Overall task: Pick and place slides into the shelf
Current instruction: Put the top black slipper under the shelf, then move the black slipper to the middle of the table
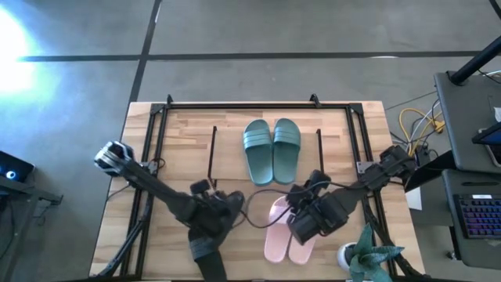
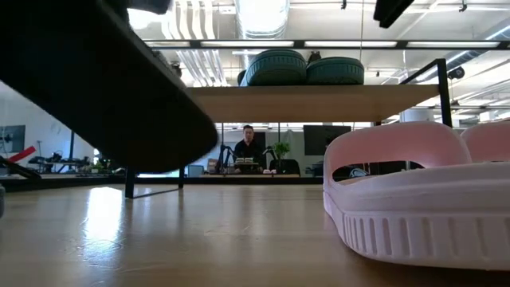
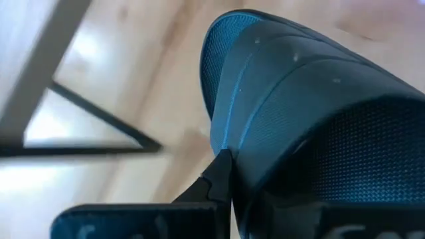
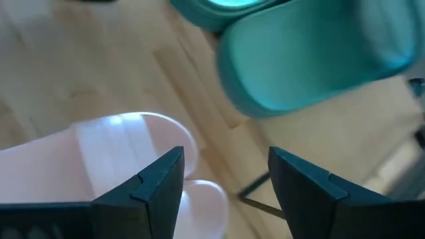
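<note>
My left fingers (image 1: pixel 205 235) grip a black slide (image 3: pixel 312 126), lifted off the desk (image 1: pixel 180 149) near its front edge. In the low view that dark slide hangs tilted above the wood. My right fingers (image 4: pixel 226 182) are half open, holding nothing, directly over the pink pair (image 1: pixel 283 235), which lies flat on the desk at the front. Just beyond them, the teal pair (image 1: pixel 272 149) sits side by side on the shelf (image 1: pixel 213 153), in the middle of its board between the thin black rods. A small potted plant (image 1: pixel 368 257) stands at the desk's front right corner.
</note>
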You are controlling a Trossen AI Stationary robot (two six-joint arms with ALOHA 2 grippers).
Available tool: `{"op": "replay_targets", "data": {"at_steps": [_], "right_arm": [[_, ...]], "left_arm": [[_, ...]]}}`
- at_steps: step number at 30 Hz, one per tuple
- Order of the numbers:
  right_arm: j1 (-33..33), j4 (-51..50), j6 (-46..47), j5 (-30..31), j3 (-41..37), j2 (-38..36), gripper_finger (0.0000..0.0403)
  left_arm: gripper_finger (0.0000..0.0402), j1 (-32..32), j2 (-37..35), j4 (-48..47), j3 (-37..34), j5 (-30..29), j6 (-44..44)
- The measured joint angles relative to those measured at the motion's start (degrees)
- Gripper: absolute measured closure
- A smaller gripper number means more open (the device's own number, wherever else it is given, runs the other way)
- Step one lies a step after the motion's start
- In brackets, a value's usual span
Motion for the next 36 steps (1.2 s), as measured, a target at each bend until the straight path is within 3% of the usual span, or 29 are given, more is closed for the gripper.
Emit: {"op": "replay_targets", "data": {"at_steps": [5, 9, 15, 19, 26, 32, 36], "right_arm": [[1.72, -2.31, 0.86, 1.08, 0.0, -0.38, 0.0193], [2.99, -2.65, 0.94, 1.17, 0.0, -0.36, 0.0193], [4.85, -3.01, 2.17, 1.17, 0.0, -0.25, 0.0193], [5.74, -3.04, 2.24, 1.15, 0.0, -0.25, 0.0193], [7.2, -3.23, 3.68, 1.11, 0.0, -0.25, 0.0193], [8.58, -3.25, 3.66, 0.94, 0.0, -0.23, 0.0193], [9.02, -3.23, 3.64, 0.97, 0.0, -0.23, 0.0193]], "left_arm": [[0.0382, 1.25, 10.04, -9.57, 7.0, -9.54, 0.11], [0.0337, 3.2, 14.97, -15.47, 11.31, -10.48, -2.38], [0.027, 3.87, 16.02, -15.41, 14.39, -10.17, -2.61], [0.0244, 3.9, 14.24, -15.92, 15.06, -4.85, -2.25], [0.024, 0.84, 9.31, -17.19, 15.25, 1.26, -2.56], [0.024, -7.41, 1.43, -10.16, 14.97, 9.61, 3.01], [0.024, -14.26, 1.18, -8.57, 14.49, 12.48, 1.4]]}}
